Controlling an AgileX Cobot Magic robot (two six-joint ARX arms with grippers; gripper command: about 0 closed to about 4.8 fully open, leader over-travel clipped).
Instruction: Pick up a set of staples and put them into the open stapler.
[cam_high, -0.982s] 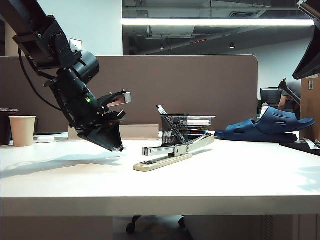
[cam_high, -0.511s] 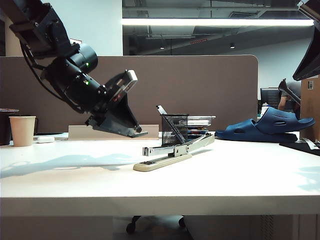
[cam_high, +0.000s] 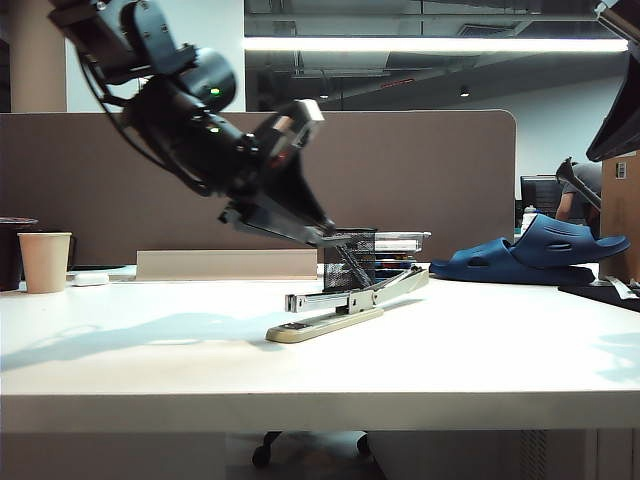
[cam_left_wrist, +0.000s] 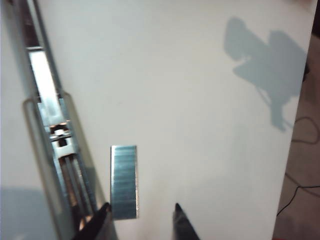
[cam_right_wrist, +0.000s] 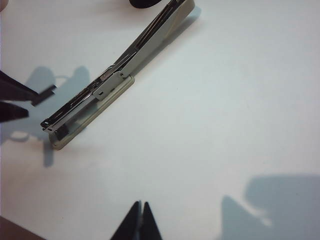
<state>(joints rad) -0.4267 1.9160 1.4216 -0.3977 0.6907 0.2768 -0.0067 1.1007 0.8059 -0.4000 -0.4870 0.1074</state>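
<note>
Your left gripper (cam_left_wrist: 140, 216) has its fingers (cam_left_wrist: 101, 215) partly closed on the set of staples (cam_left_wrist: 124, 181), which sticks out from the tips as a short grey strip pinched at one end. In the exterior view this gripper (cam_high: 330, 238) hangs in the air at centre frame, tilted down to the right, with its tips in front of the black mesh pen cup (cam_high: 352, 262) and above the stapler (cam_high: 345, 303). The left wrist view shows the stapler's open magazine channel (cam_left_wrist: 52, 125) running along the left edge of the frame, just beside the strip but apart from it.

Your right gripper (cam_right_wrist: 139, 220) sits at the bottom centre of its own view with its fingers pressed together and empty, well apart from the stapler (cam_right_wrist: 110, 82), which lies on the white bench (cam_right_wrist: 225, 100) in the upper left.

So the pickup looks done: the strip is off the bench and carried. What is left, as I judge it, is lining the strip up with the channel, lowering it in and letting go. Nothing yet lies in the magazine as far as these views show.
</note>
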